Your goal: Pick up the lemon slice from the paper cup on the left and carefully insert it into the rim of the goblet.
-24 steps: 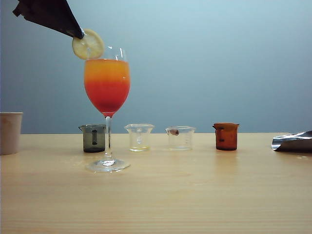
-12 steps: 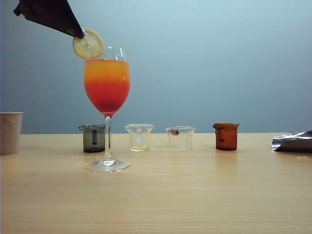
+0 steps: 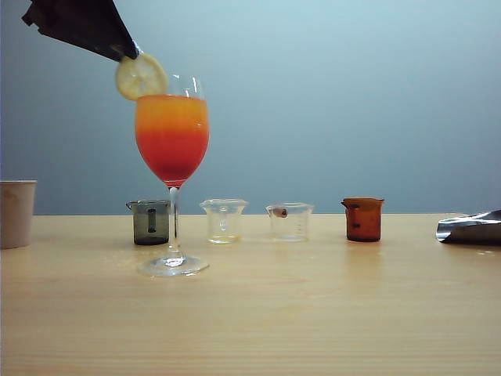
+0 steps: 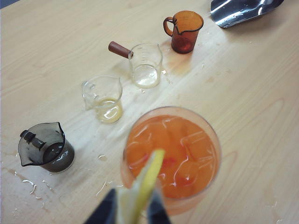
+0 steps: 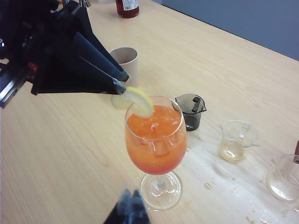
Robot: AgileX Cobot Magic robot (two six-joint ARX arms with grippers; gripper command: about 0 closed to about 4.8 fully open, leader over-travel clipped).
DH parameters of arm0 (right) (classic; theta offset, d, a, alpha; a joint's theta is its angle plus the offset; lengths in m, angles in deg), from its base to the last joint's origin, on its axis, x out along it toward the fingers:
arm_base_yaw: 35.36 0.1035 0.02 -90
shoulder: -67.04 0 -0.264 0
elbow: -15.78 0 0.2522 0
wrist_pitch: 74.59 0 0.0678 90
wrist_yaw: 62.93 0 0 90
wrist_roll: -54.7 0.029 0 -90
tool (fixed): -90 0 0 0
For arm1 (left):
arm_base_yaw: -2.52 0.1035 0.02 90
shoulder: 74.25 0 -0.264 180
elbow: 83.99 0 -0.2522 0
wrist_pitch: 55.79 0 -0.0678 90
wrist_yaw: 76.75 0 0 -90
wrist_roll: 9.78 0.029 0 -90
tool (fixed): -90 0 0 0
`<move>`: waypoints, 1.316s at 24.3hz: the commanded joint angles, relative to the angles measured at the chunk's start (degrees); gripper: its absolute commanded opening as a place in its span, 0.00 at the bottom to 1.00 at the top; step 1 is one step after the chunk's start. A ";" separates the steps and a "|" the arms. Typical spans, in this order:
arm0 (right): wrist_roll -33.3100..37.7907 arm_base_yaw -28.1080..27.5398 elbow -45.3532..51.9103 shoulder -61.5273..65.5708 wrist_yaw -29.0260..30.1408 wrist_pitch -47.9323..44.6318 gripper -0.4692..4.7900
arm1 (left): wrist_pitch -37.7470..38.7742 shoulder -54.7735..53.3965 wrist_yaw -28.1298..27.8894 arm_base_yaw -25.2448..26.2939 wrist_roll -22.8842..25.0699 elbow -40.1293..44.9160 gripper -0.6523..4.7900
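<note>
Lemon slice (image 3: 142, 77): we count one, sitting on the near-left part of the goblet's rim, upright on its edge, between the left gripper's fingers.
Goblet (image 3: 172, 141): one, standing on the table (image 3: 313, 313), its drink orange over red, ice showing from above.
Paper cup (image 3: 16, 213): one, at the far left of the table, well apart from the goblet.
Small beakers: we count four in a row behind the goblet: a dark grey beaker (image 3: 150, 222), a clear beaker with yellowish liquid (image 3: 224, 220), a clear beaker with a brown handle (image 3: 290, 221), and an amber beaker (image 3: 363, 218).
Left gripper (image 5: 120, 81): above the goblet's left rim, its dark fingers (image 4: 106, 210) parted narrowly on either side of the slice; we cannot tell whether they press it or merely flank it.
Right gripper (image 5: 129, 211): low and near the goblet's foot in its own wrist view; its tips look close together, though blur keeps us from telling its state.
Metal scoop (image 3: 470, 227): one, lying at the table's far right.
Bottle (image 5: 127, 7): one, at the table's far edge, only its lower part seen.
</note>
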 commanded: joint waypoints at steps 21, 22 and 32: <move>-0.17 0.04 -0.35 -0.22 -0.07 -0.83 0.08 | -2.82 1.27 2.99 -0.02 -0.72 -0.48 0.29; -0.17 0.04 -0.35 -0.22 -0.07 -0.70 0.08 | -3.19 1.81 3.02 -0.02 -0.76 -0.48 0.29; -0.17 0.04 -0.37 -0.39 -0.07 0.39 0.08 | -3.56 10.60 2.78 -0.02 -1.84 -0.48 0.11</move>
